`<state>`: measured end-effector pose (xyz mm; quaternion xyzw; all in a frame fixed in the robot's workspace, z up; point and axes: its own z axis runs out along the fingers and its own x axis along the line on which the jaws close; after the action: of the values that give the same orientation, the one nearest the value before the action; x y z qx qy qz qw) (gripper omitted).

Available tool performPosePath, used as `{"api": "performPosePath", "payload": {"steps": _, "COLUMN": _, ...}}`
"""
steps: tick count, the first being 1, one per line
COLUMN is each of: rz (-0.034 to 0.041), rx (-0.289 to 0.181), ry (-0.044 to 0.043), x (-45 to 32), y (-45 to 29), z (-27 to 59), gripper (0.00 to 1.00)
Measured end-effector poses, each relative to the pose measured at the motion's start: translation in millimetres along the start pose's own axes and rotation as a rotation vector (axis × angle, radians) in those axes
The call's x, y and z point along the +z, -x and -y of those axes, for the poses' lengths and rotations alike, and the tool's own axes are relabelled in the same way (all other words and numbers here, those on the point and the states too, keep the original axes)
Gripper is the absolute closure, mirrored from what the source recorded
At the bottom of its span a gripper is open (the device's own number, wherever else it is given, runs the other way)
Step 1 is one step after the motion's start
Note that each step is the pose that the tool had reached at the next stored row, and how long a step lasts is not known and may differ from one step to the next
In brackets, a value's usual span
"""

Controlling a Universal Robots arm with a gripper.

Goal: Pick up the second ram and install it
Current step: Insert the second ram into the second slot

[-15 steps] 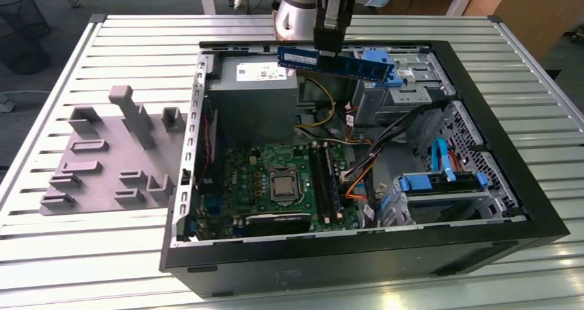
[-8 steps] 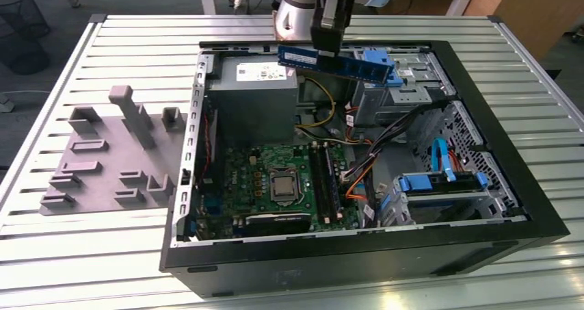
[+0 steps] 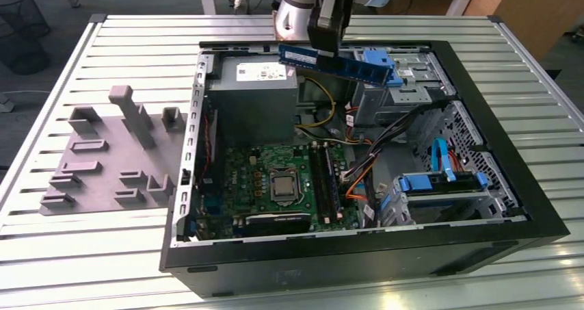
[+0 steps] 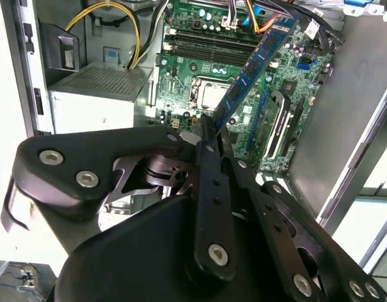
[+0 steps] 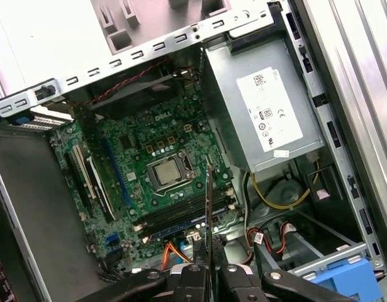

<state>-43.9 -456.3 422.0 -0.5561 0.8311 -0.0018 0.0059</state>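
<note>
Above the case [image 3: 538,214], near its far edge, the exterior view has the gripper [image 3: 324,46] clamped on the second ram [image 3: 357,68]. Second wrist view: fingers [image 4: 206,170] pinch it near one end. First wrist view: it hangs edge-on over the motherboard [image 5: 149,145]. Likely light, stiff, fragile; grip bare edges.

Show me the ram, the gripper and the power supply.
ram [image 3: 351,67], exterior view, middle of the blue board.
gripper [image 4: 212,132], second wrist view, between its fingertips.
power supply [image 5: 269,113], first wrist view, its labelled face.
</note>
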Motion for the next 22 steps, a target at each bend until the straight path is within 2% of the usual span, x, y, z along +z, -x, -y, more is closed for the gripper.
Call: {"api": "performPosePath", "payload": {"steps": 22, "rz": -0.0021, "rx": 0.141, "ry": -0.0014, "x": 0.2, "y": 0.0, "z": 0.0, "gripper": 0.86}}
